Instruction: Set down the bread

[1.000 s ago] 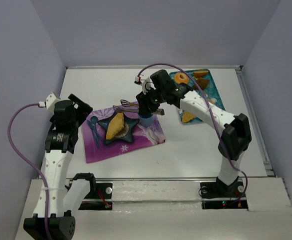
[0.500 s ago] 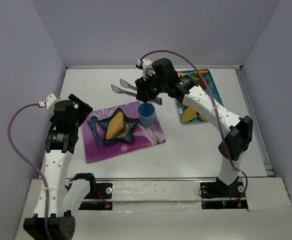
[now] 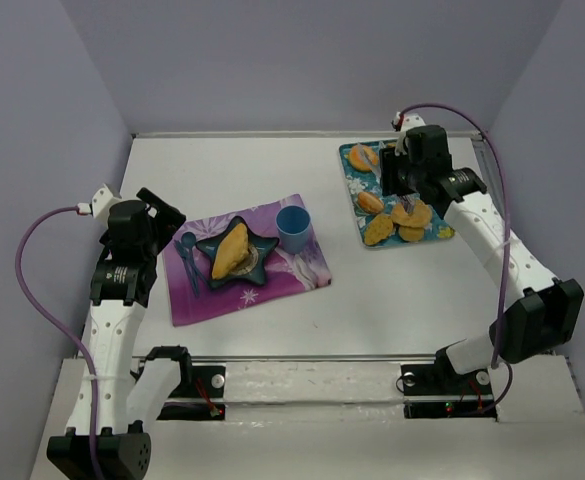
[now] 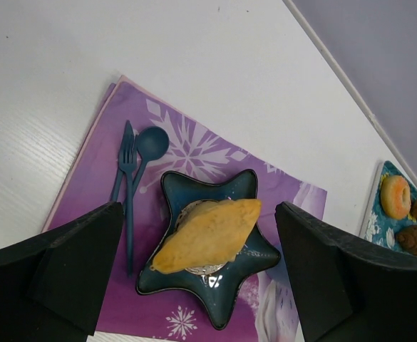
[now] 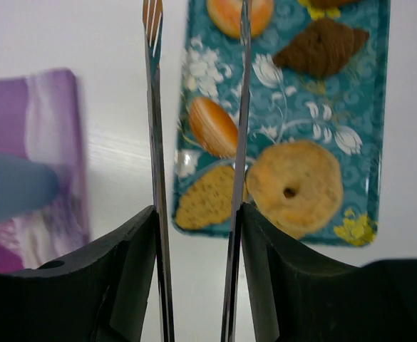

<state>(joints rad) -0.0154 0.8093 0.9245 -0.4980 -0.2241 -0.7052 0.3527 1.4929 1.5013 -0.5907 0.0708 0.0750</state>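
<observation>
A golden bread [image 3: 231,250] [image 4: 208,235] lies on a dark star-shaped plate [image 3: 259,267] [image 4: 219,303] on the purple mat [image 3: 297,275]. My left gripper [image 3: 160,212] [image 4: 197,206] hangs left of that plate, open, with nothing between its fingers. My right gripper [image 3: 404,188] [image 5: 197,210] is over the teal tray [image 3: 443,233] [image 5: 351,107], part open, holding metal tongs [image 5: 155,107] whose two blades point down at the tray. On the tray lie several breads, among them a ring doughnut [image 5: 294,187], a yellow piece [image 5: 204,206], an orange glazed bun [image 5: 213,127] and a dark croissant [image 5: 322,46].
A blue cup [image 3: 292,228] [image 5: 12,192] stands on the mat's right corner. A blue fork and spoon [image 3: 187,262] [image 4: 127,171] lie left of the plate. The table's right edge rail [image 3: 512,250] runs close to the tray.
My right arm has swung from above the blue cup to the right, over the teal tray, with the tongs still in its grip. The left arm has not moved.
</observation>
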